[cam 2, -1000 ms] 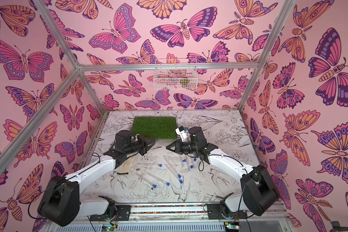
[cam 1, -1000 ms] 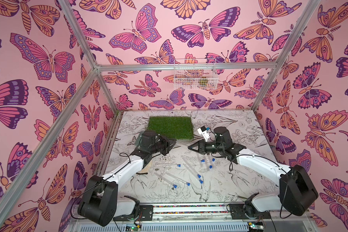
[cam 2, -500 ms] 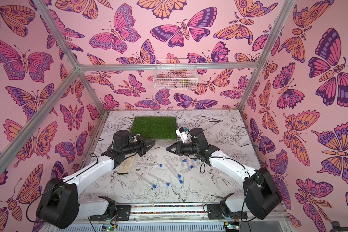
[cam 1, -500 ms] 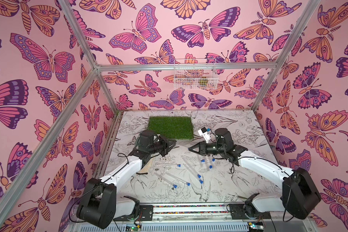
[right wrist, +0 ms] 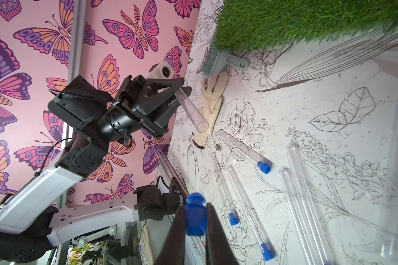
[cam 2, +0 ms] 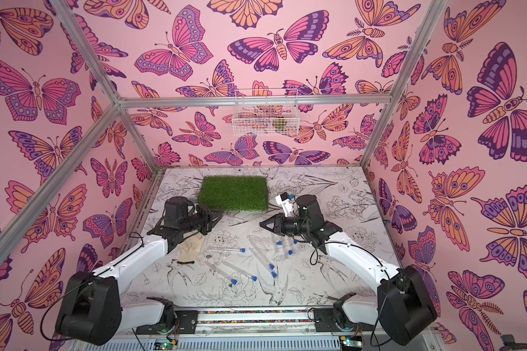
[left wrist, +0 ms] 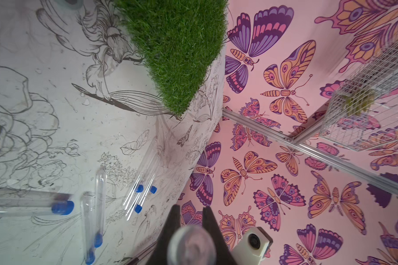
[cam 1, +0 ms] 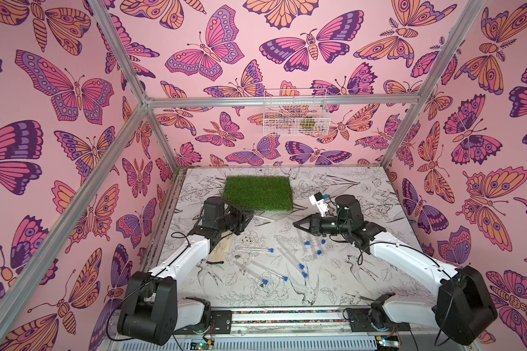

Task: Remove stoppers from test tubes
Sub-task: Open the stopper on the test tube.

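Observation:
My left gripper (cam 1: 249, 216) is shut on a clear test tube (right wrist: 191, 107) held above the table. The tube's open mouth has no stopper in it and points toward my right gripper. The left wrist view shows this tube end-on (left wrist: 191, 243) between the dark fingers (left wrist: 175, 220). My right gripper (cam 1: 295, 225) is shut on a blue stopper (right wrist: 194, 216), a short gap away from the tube. Several other test tubes (cam 1: 289, 256) lie on the table between the arms, each with a blue stopper (cam 1: 301, 266) in it.
A green grass mat (cam 1: 259, 193) lies at the back of the table, with a grey brush (right wrist: 218, 63) at its edge. A beige glove (cam 2: 192, 244) lies under the left arm. A wire basket (cam 1: 295, 112) hangs on the back wall.
The two grippers have drawn apart, left one leftward and right one rightward. The blue stopper now sits clear of the tube's mouth.

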Available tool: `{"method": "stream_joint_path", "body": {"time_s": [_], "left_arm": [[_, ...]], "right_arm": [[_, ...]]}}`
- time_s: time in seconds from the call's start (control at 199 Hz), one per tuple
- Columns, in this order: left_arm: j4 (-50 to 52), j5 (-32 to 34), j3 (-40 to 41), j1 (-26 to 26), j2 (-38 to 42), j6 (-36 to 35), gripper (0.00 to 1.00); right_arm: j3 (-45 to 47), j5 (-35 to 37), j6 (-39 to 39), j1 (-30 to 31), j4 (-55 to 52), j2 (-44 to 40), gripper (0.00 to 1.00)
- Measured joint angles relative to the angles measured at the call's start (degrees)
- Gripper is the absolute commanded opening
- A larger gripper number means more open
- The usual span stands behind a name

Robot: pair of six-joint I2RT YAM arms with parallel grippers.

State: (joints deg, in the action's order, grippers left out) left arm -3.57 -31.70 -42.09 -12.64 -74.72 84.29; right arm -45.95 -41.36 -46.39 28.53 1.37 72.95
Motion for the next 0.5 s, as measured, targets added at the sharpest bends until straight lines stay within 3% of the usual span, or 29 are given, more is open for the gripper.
{"method": "stream_joint_path", "body": {"time_s": [0.126,0.301,0.502], "left_arm": [[7.6,-1.3,-5.2,0.0,-3.5,-6.5,0.0],[18.7,-3.6,-13.7,-1.0,-11.2,-17.0,0.0],[30.3,-3.5,-25.6,-7.6,-22.1,-26.7,0.0]], "right_arm": [[-2.5,1.8,4.9,-0.5,-9.6,0.0,0.16],[-13.4,7.2,14.3,-0.5,-26.4,2.1,0.16],[-19.3,12.0,20.6,-0.5,-39.2,8.4,0.16]]}}
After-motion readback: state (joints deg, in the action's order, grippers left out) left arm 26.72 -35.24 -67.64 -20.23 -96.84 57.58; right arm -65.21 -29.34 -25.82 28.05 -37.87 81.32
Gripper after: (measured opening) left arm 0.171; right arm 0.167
